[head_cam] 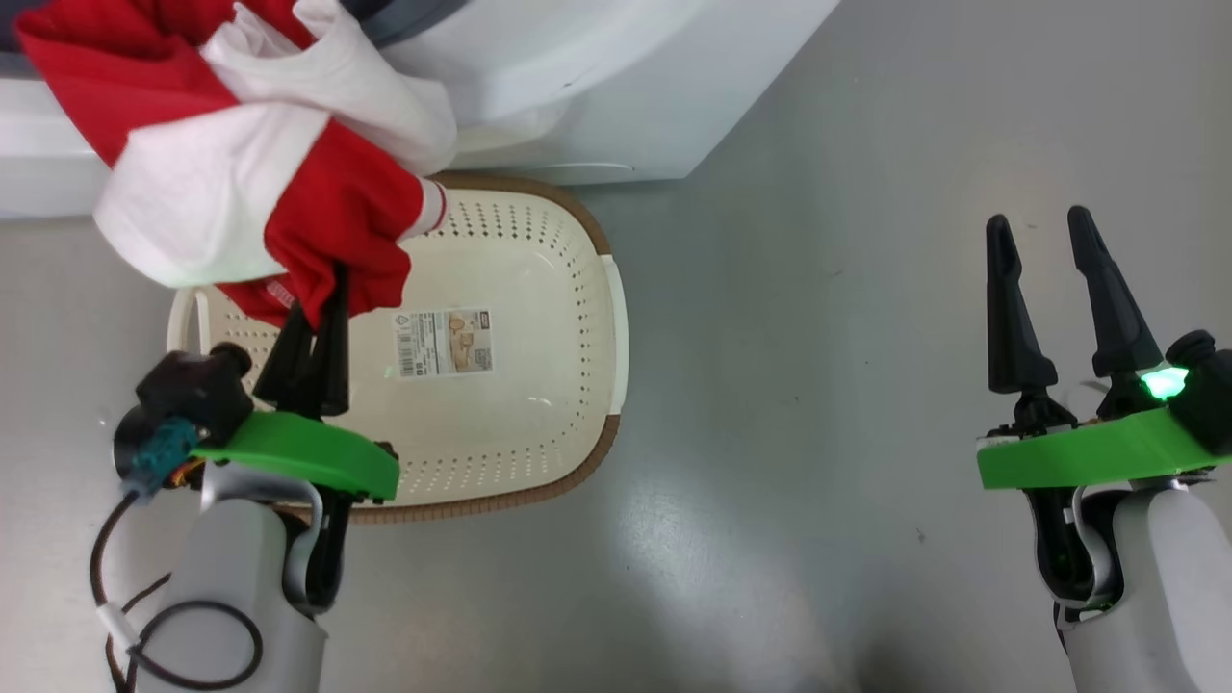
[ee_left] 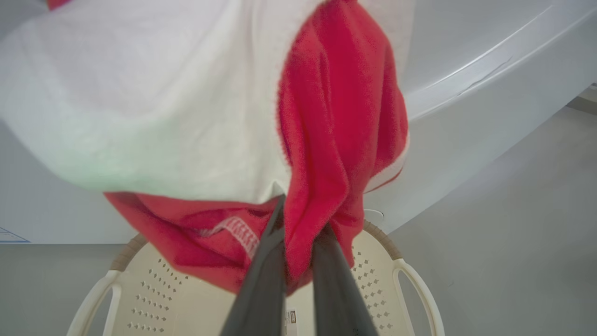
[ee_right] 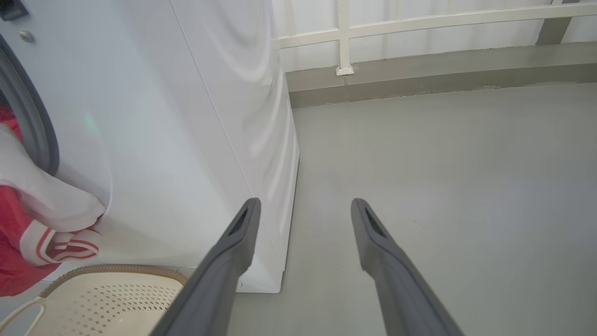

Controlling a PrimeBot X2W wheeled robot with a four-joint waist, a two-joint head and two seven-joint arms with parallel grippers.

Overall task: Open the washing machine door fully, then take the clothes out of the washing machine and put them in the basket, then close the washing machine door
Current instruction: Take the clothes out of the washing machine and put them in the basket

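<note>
Now: clothes hanging from the left gripper, above the basket

The clothes (head_cam: 241, 164) are hanging in a red and white bundle from the left gripper (head_cam: 322, 289), whose jaws are pinching a red fold, pressed nearly together on it. The bundle is spreading out beyond the fingertips, its top trailing back against the washing machine (head_cam: 597, 87). The basket (head_cam: 587, 318) is sitting on the floor (head_cam: 818, 385) beneath the jaws, a paper label (head_cam: 443, 342) showing on its bottom. Well apart, beside the basket, the right gripper (head_cam: 1041, 231) is hovering over the grey floor, its jaws standing spread wide.
</note>
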